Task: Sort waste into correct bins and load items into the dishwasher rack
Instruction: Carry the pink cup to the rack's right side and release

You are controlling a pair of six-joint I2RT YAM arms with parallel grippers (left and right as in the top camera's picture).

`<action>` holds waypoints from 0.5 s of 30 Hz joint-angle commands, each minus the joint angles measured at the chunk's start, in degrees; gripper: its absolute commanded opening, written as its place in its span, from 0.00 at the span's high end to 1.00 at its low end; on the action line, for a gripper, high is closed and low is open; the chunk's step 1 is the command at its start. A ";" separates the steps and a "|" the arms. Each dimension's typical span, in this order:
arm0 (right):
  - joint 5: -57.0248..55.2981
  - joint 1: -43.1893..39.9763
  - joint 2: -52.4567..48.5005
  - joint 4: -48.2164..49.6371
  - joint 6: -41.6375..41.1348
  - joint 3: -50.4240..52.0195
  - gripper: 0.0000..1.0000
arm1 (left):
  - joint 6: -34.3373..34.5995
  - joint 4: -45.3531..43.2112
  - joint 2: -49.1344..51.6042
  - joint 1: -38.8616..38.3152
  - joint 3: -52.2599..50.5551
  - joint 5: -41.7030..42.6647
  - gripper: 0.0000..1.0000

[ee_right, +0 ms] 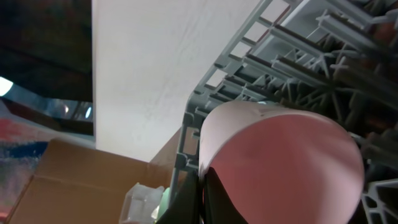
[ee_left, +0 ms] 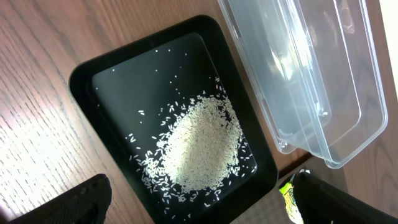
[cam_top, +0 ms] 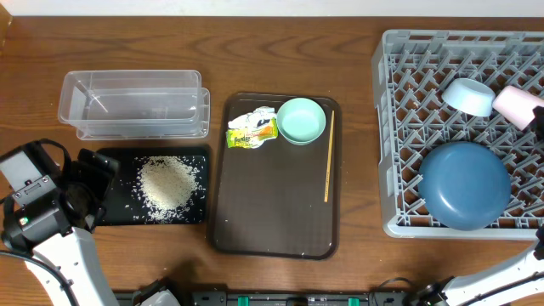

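my right gripper (cam_top: 535,119) is clenched on the cup (cam_top: 514,104) near the rack (cam_top: 399,102) edge; released crooked, it could roll off. my left gripper (ee_left: 205,208) hangs wide.

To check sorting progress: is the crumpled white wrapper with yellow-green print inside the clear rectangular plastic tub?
No, the wrapper lies on the dark brown serving tray, outside the tub.

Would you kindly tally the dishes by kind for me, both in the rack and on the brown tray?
Bowls: 3 (light blue bowl, mint green bowl, blue bowl)
Cups: 1 (pink cup)
Total: 4
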State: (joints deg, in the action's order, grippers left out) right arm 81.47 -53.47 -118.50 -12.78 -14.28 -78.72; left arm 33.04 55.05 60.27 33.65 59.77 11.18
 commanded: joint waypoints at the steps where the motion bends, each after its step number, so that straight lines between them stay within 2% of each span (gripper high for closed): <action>1: 1.01 0.79 -0.98 -0.13 -0.61 0.20 0.99 | 0.09 -0.04 -0.02 0.20 1.11 -0.76 0.05; 6: -2.84 -0.20 -0.98 -1.99 -3.91 0.20 0.99 | 0.09 -0.04 -0.02 0.20 1.11 -0.76 0.05; 15: -11.37 -4.31 0.87 -11.56 -3.89 0.17 0.99 | 0.09 -0.04 -0.02 0.20 1.11 -0.76 0.05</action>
State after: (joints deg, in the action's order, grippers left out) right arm 78.50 -56.25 -118.43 -22.63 -17.61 -78.76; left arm 33.04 55.07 60.27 33.65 59.77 11.18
